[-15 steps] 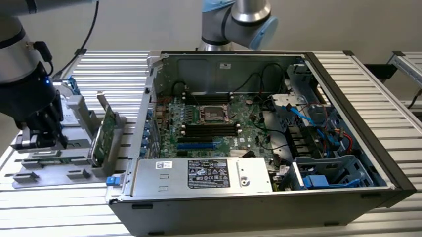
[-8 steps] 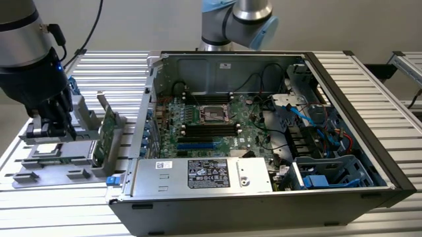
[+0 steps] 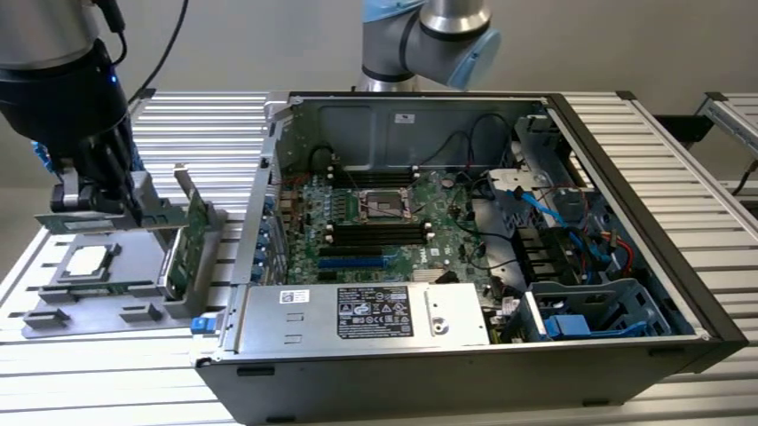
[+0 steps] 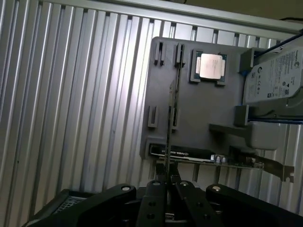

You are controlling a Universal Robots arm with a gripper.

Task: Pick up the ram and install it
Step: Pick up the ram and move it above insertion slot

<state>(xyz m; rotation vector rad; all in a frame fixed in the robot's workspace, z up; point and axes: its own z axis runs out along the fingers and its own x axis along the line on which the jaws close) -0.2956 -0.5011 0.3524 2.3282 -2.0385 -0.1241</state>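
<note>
The ram (image 3: 62, 222), a long, thin green circuit-board stick, was at the exterior view's left, clenched in the black two-fingered tool (image 3: 113, 211). From the wrist view the ram (image 4: 171, 118) showed edge-on as a fine line, running out from between the tool (image 4: 166, 182)'s fingers, which were pinched tight on it. It seemed to hang just above the grey moulded holder tray (image 3: 130, 275), though I could not tell for certain that it was free of its slots. In that tray lay the square silver processor chip (image 3: 88, 262), and beside it the wider green expansion card with its metal bracket (image 3: 177, 248) stood on edge.

The tray sat on the ribbed aluminium surface (image 3: 71, 373), just beside the open black computer case (image 3: 698, 293). Inside the case lay the green motherboard (image 3: 343, 200) with its row of long black memory slots (image 3: 376, 232), well apart from the tool.

To my eye the pick-up was in hand and the install not yet begun. I judged the next move would call for a firm grip and for keeping the stick level and lined up lengthwise with a slot.
</note>
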